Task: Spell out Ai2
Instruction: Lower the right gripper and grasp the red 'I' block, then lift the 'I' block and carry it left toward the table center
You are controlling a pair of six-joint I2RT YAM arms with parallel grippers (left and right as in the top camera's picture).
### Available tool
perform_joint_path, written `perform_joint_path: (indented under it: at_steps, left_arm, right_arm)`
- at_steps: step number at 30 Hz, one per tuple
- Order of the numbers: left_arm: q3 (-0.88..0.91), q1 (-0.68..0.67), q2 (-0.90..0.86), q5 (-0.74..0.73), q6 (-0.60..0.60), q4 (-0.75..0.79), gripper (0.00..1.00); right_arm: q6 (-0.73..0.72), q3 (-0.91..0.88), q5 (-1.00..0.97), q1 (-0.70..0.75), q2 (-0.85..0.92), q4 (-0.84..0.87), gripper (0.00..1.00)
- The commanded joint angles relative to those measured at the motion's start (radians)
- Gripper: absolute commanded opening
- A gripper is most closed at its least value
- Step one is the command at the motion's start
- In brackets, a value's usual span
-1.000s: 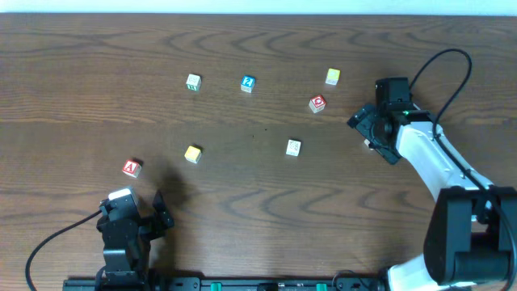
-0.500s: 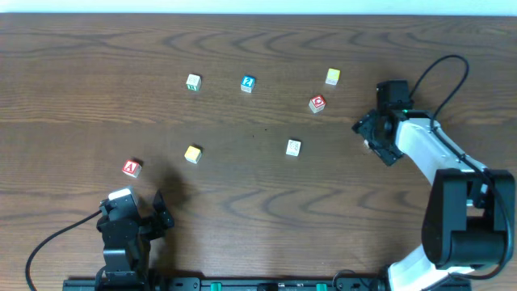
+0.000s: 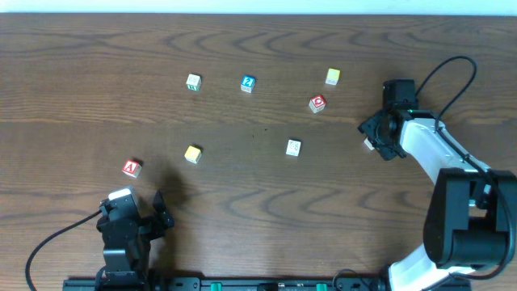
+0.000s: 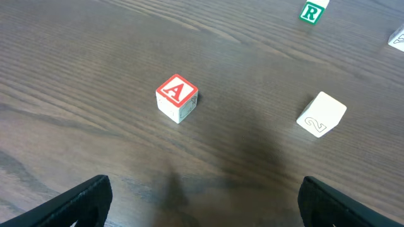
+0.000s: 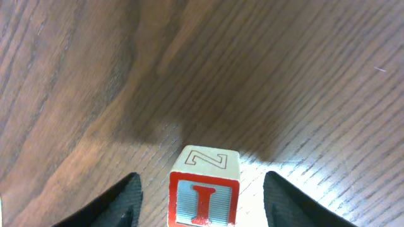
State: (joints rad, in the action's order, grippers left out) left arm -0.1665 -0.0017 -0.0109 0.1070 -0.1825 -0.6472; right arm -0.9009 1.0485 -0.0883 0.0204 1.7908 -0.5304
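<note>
Overhead view, right side: right gripper (image 3: 371, 139) displaced since one second ago, now farther from the red block (image 3: 317, 103) and drawn back toward its own base, cable loop raised behind it. No block carried along in the move.

Right wrist view: jaws partly closed and still closing, fingers (image 5: 120, 202) dark at the two lower corners. I block (image 5: 204, 189) upright and centred between them, bare table (image 5: 284, 75) visible on both sides of it, touched by neither finger. Red I facing the camera, outlined Z on the top face. Nothing gripped.

Left wrist view: left gripper (image 4: 205, 205) fully spread and empty, fingertips (image 4: 85, 198) at the bottom corners of the frame. A block (image 4: 177, 98) ahead of this gripper and slightly left of its centre line, well clear of both fingertips, red A uppermost. 2 block (image 4: 322, 114) ahead and to the right, roughly in line with the right fingertip, turned askew and well apart from the A block. R block (image 4: 310, 11) far ahead on the right.

Unchanged from the earlier frames: left arm parked at the near edge, and every loose block, including the blue block (image 3: 248, 83) and white block (image 3: 293, 147) between the two grippers.
</note>
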Motion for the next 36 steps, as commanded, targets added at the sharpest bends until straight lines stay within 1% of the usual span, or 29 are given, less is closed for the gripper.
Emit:
perform_joint_path:
  at_steps: [1,4,10,19,25,29,36]
  left_arm:
    - [0.01,-0.001,0.006,0.0,0.007,-0.002,0.95]
    - [0.01,-0.001,0.005,0.0,0.006,-0.002,0.95]
    - [0.01,-0.001,0.006,0.0,0.007,-0.002,0.95]
    - [0.01,-0.001,0.006,0.0,0.006,-0.002,0.95]
    - [0.01,-0.001,0.006,0.0,0.006,-0.002,0.96]
    - [0.01,-0.001,0.006,0.0,0.006,-0.002,0.95]
    - [0.01,-0.001,0.006,0.0,0.006,-0.002,0.95]
  right_arm:
    - [0.0,0.013,0.004,0.005,0.019,0.001,0.55]
    - [0.0,0.013,0.013,0.005,0.035,0.001,0.44]
    - [0.0,0.013,0.018,0.005,0.051,0.001,0.44]
    - [0.0,0.013,0.018,0.005,0.051,0.003,0.37]
    - [0.0,0.014,0.019,0.005,0.051,0.003,0.36]
    - [0.072,0.016,0.078,0.005,0.05,0.026,0.31]
    - [0.183,0.066,0.148,0.005,0.05,0.018,0.26]
